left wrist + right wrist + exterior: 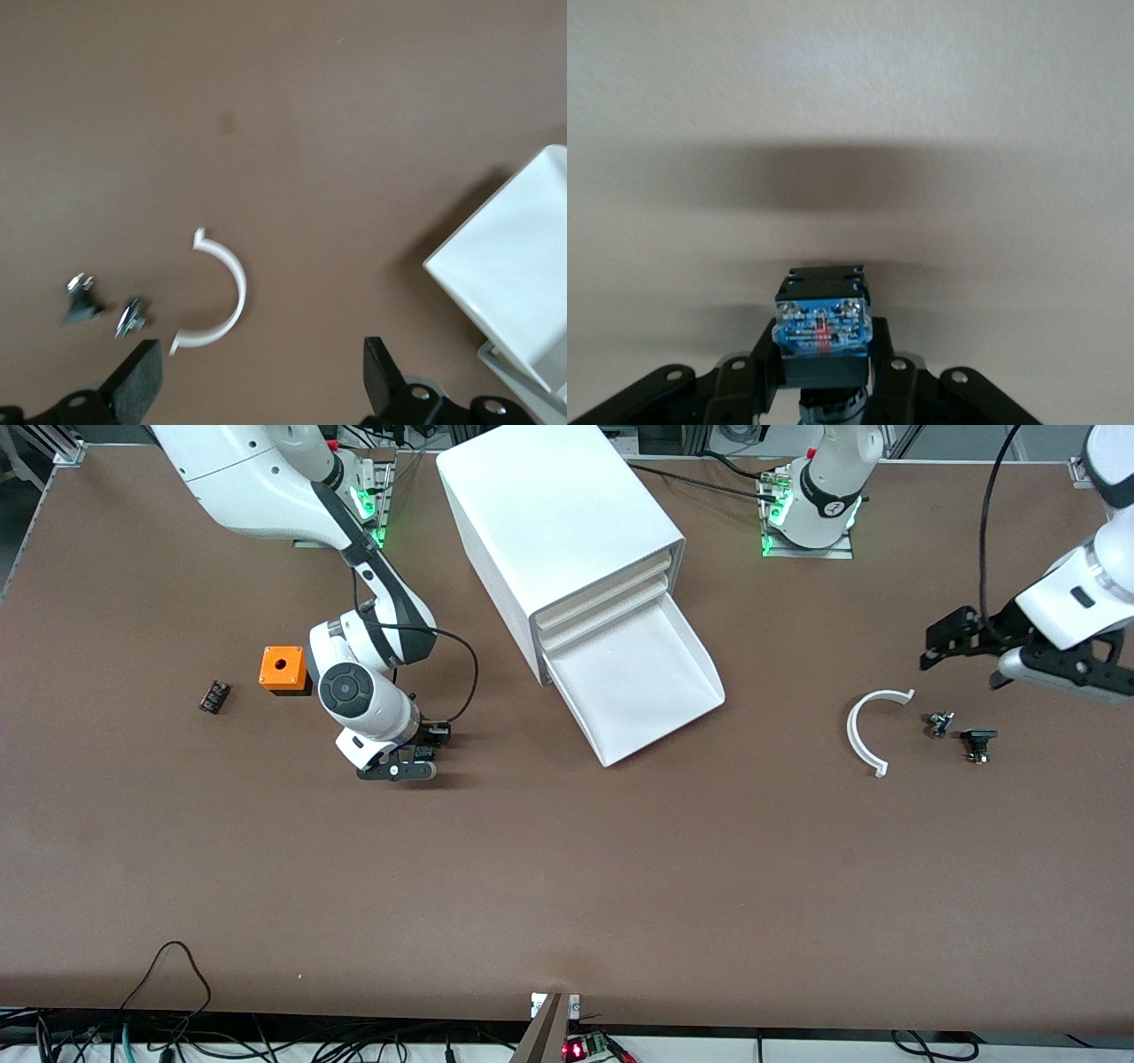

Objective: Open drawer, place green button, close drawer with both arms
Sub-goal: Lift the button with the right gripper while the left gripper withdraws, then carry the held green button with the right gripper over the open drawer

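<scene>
Gripping button (pixel 821 329) in my right gripper (pixel 423 755), low at table (pixel 567 868); left gripper (pixel 257 381) wide open, holding nothing; drawer (pixel 642 682) out.

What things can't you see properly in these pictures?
- The button's green cap: hidden in the right wrist view by the shut right gripper; in the front view the gripper and wrist cover the button.
- The drawer: cut off by the left wrist view's edge.
- Two small parts by the white curved piece: too small to identify.
- The left gripper: only its open fingertips show in the left wrist view.
</scene>
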Robot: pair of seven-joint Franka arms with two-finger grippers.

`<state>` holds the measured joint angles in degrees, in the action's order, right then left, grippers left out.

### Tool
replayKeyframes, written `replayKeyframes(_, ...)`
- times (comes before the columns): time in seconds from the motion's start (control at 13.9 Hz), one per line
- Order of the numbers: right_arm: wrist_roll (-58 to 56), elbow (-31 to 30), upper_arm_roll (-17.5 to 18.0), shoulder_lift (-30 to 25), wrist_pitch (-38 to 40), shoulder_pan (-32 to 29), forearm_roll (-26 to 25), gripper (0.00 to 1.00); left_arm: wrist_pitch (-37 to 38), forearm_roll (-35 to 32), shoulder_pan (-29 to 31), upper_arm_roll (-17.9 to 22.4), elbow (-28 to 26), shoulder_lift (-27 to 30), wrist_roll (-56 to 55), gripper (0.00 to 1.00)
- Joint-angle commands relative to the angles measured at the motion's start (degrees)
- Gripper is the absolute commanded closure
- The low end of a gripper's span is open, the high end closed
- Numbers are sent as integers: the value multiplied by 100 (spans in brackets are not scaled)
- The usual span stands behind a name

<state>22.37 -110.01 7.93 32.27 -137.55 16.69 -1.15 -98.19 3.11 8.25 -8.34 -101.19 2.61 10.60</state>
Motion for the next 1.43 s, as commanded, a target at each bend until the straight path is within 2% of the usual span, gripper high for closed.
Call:
replayKeyframes(0.0, -363, 59, -2, -290, 96, 19, -8, 67, 414, -548, -139, -45, 346, -130, -690, 0)
replayKeyframes(0.22, -1136, 303, 50, -528, 184, 19, 10, 67, 414, -549, -131, -1, 328, -130, -700, 0)
replayKeyframes(0.57, -2429, 1805, 559, -327, 1237, 238, 80, 67, 450, -549, -113, -54, 381, -209, -928, 0)
replayKeyframes(0.72, -3033, 2298, 893, -169, 1222, 352, 19, 67, 441, -549, -113, -71, 398, -209, -946, 0)
replayKeyframes(0.93, -4001, 3027, 974, 165, 1002, 747, 19, 67, 441, -540, -104, -62, 407, -217, -946, 0)
replayKeyframes(1.08, -4930, 3274, 974, 367, 810, 1020, 18, 67, 432, -531, -113, -62, 407, -217, -946, 0)
replayKeyframes(1.36, -6031, 3319, 991, 473, 800, 1293, 36, 66, 441, -531, -113, -62, 407, -217, -954, 0)
